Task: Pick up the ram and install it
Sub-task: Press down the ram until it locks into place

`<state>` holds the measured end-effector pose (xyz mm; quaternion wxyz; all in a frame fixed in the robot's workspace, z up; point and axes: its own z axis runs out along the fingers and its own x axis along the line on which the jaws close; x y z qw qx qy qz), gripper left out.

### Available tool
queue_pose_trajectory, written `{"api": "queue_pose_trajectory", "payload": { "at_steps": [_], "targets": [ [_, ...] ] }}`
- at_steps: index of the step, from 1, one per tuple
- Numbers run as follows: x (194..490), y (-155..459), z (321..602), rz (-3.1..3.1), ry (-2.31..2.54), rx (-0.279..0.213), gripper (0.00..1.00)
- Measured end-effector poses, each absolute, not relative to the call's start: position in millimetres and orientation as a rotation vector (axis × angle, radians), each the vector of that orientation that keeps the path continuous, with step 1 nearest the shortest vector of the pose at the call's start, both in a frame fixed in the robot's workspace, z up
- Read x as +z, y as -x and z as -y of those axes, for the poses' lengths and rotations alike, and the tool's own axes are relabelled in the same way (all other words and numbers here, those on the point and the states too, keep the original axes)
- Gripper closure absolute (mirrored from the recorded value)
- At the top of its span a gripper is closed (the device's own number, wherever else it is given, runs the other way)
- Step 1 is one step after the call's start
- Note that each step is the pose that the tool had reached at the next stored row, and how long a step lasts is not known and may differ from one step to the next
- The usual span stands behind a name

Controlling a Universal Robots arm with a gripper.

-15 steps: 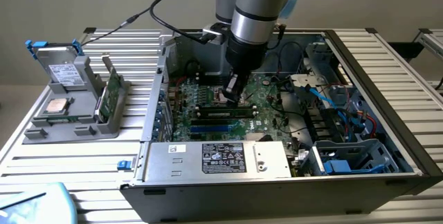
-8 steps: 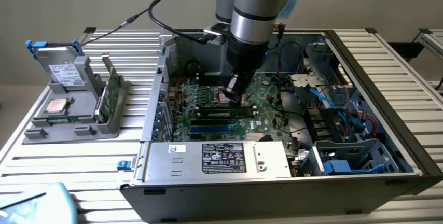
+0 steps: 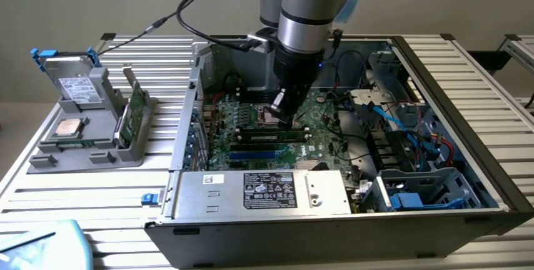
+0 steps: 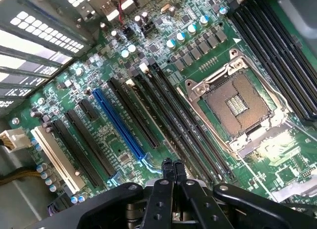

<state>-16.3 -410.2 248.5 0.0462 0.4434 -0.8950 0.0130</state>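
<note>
Gripper (image 4: 172, 165) pinched together (empty) above motherboard (image 4: 148, 90); one ram (image 3: 271, 135) seated

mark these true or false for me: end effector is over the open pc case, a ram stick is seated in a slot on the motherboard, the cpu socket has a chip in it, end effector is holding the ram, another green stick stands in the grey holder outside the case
1. The end effector is over the open PC case. True.
2. A ram stick sits in a slot on the motherboard. True, in the exterior view.
3. The CPU socket has a chip in it. False: it shows bare contacts.
4. The end effector is holding the ram. False: its fingertips are closed together with nothing between them.
5. Another green stick stands in the grey holder outside the case. True.
</note>
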Motion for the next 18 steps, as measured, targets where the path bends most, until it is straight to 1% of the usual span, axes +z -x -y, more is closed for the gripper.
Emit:
{"api": "queue_pose_trajectory", "payload": {
  "at_steps": [18],
  "targets": [
    [245.3,16.3,410.2,2.905,-0.918,0.018,0.89]
  ]
}}
